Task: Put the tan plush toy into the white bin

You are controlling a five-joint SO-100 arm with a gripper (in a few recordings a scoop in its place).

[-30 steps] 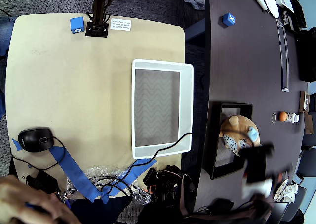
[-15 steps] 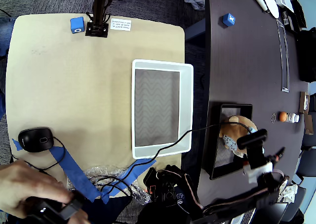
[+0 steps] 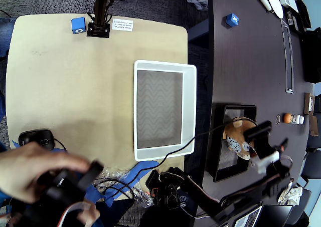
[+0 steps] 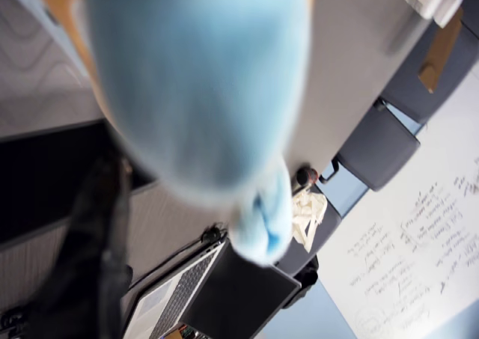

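Bear in the black tray, gripper right on top of it, bin standing empty to the left.

Overhead view, going left to right: a person's hand (image 3: 35, 167) blurs across the near-left corner of the tan table (image 3: 65, 86), with a black mouse (image 3: 34, 137) just beside it. Mid-frame sits the white bin (image 3: 188, 106), nothing on its grey zigzag floor. Over on the dark table (image 3: 241, 61) lies the black tray (image 3: 218, 147), and the tan plush toy (image 3: 235, 133) rests in its right part, spilling over the rim. The gripper (image 3: 258, 137) overlaps the toy's right side. In the wrist view a blurred light blue patch fills the upper left. Cannot tell whether the jaws are wide, narrow or gripping.
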